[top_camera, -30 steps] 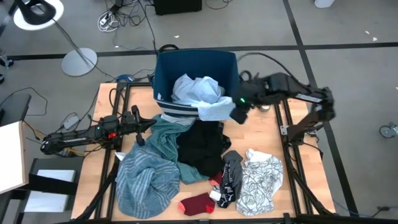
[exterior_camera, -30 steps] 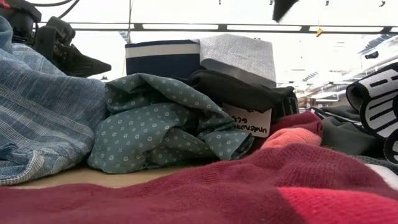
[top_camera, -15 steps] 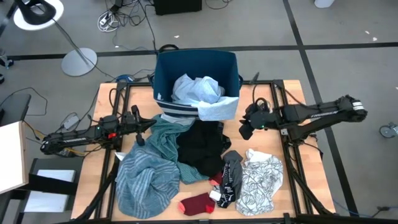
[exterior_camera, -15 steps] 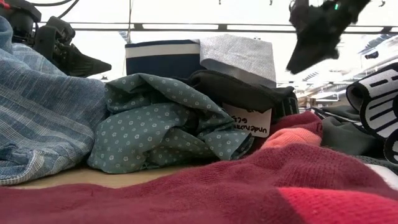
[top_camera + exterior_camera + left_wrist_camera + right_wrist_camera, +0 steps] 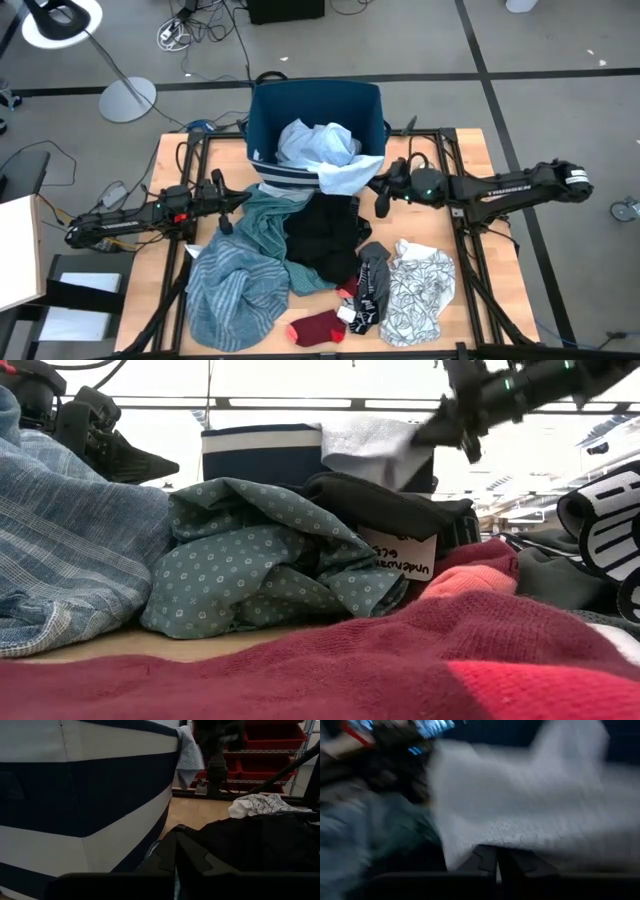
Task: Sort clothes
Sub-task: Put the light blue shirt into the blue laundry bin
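Observation:
A navy bin at the table's far side holds pale garments. One light blue garment drapes over its near rim. My right gripper is shut at that garment's right edge. On the table lie a teal striped garment, a black one, a white patterned one, a dark patterned sock and a red sock. My left gripper is shut by the bin's near left corner, above the teal cloth. My right gripper meets the hanging edge of the light blue garment with its shut fingertips, coming level from the table's right side. Blur hides how many layers lie between the fingers. The garment stays draped over the bin's rim.
The clothes pile covers the table's middle and near part. Bare wood shows at the far right and the far left. The bin's striped wall stands close in front of my left gripper. Red shelf bins stand beyond the table.
My right gripper has come down from beside the bin's right rim, swung out level over the table's right side, then gone toward the left edge to the draped garment. That garment's right edge has shifted in the low view.

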Robot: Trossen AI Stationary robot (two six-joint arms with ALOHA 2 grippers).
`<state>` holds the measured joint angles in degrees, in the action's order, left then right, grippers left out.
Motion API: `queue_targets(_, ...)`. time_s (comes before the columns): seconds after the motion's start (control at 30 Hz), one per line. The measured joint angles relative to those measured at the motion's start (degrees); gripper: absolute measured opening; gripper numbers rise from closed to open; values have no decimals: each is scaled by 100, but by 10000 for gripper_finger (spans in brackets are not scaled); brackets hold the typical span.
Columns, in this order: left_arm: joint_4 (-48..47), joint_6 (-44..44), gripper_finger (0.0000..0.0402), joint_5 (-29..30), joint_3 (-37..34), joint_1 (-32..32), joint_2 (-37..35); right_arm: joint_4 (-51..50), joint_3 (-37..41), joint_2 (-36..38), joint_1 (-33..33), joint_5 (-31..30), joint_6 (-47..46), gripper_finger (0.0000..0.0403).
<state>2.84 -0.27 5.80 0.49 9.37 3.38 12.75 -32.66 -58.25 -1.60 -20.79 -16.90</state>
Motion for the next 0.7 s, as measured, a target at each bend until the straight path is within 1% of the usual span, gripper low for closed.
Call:
queue_targets(0.07,-1,0,12,2,0,0,2,158,-253,-1,16,64,192,11)
queue_targets(0.23,-1,0,12,2,0,1,1,151,-1066,-96,34,109,1045,4)
queue_targets(0.33,9,0,12,1,0,1,1,150,-1643,-334,-99,128,1630,2)
queue_targets(0.5,51,0,12,0,2,2,0,133,-2673,-1051,-591,128,2301,1)
queue_targets(0.7,52,0,12,-1,2,1,2,-35,-3766,-2150,-1348,127,2450,1)
